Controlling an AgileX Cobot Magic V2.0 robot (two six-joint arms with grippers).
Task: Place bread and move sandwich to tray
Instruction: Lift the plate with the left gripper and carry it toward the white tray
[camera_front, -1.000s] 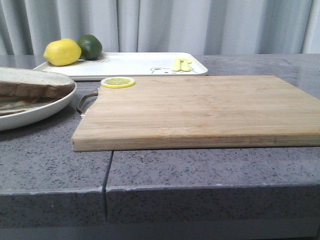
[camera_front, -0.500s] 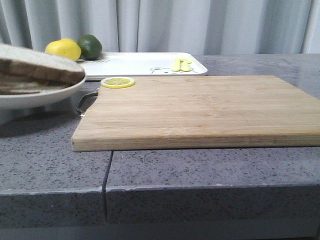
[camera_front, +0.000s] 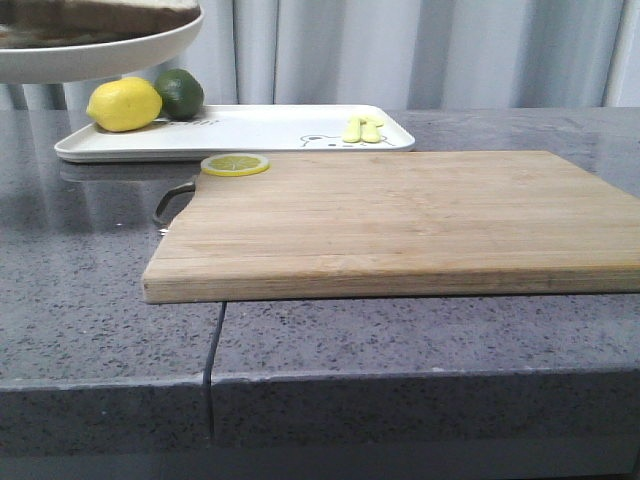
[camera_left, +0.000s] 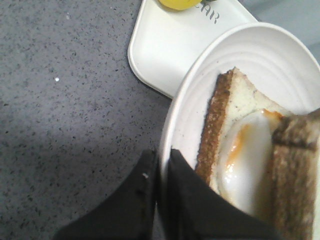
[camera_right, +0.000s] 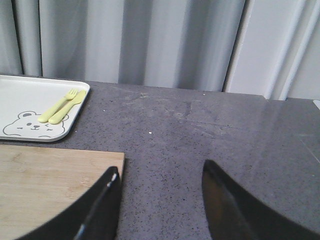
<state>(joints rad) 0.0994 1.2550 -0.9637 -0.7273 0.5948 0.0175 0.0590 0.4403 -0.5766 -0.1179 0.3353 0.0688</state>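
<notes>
My left gripper is shut on the rim of the round white plate, which carries the sandwich: white bread with brown crust and a fried egg with orange yolk. The thick brown-crusted bread lies across the egg. In the front view the plate hangs high at the top left, above the near-left end of the white tray. The tray's corner also shows in the left wrist view. My right gripper is open and empty over the grey counter, past the cutting board's corner.
A wooden cutting board fills the table's middle, with a lemon slice at its far-left corner. A lemon and a lime sit on the tray's left end, a small yellow fork and spoon on its right end.
The plate with the sandwich has risen from the table at the left to high above the tray's left end. The right arm has not moved.
</notes>
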